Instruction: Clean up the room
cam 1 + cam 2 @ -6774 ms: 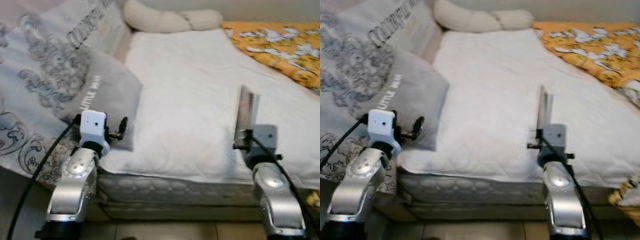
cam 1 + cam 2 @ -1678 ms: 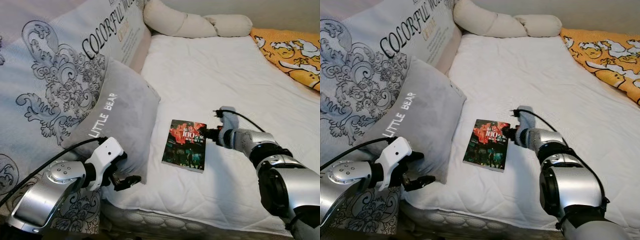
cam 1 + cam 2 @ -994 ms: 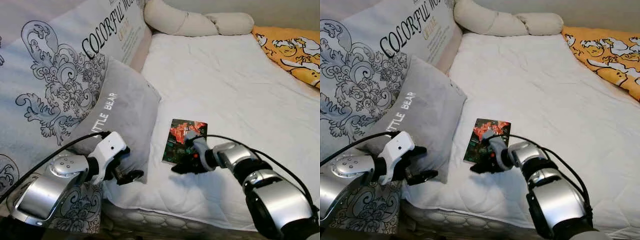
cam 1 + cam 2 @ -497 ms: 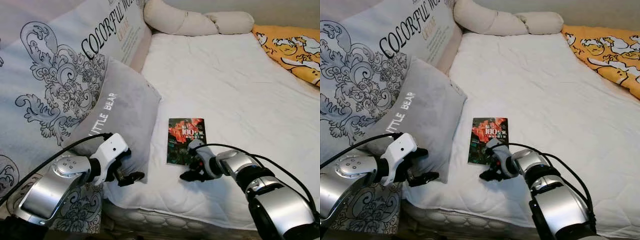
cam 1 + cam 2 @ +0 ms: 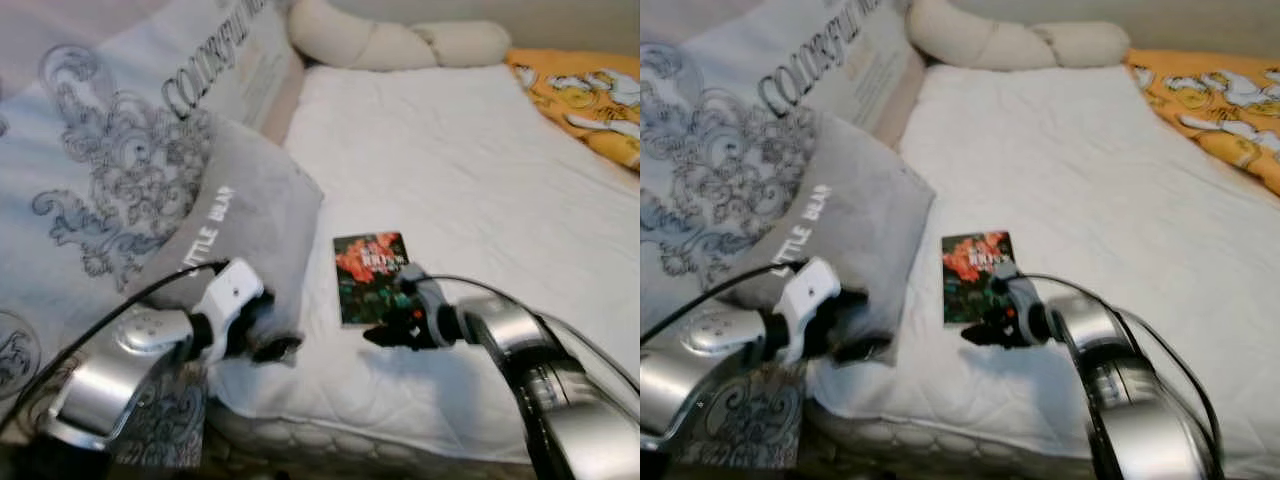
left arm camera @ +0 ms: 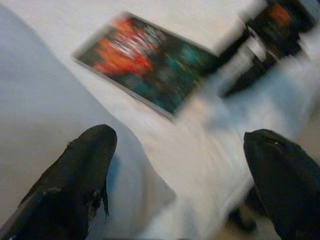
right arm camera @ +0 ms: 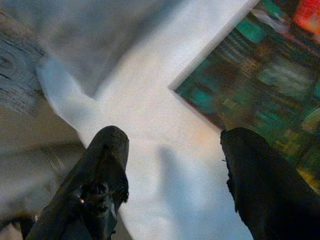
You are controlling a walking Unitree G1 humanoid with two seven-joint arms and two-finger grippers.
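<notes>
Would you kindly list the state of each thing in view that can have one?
Book: closed, lying flat on the white mattress, cover up, not gripped.
Right gripper: jaws open, at the book's near edge, holding nothing.
Left gripper: jaws open, empty, by the grey pillow.
Grey pillow: propped up against the large patterned pillow.
Orange blanket: rumpled on the bed's far right.

Grey "LITTLE BEAR" pillow [image 5: 240,215] beside patterned cushion [image 5: 100,190]; cream bolster [image 5: 400,45], orange blanket [image 5: 590,95].
</notes>
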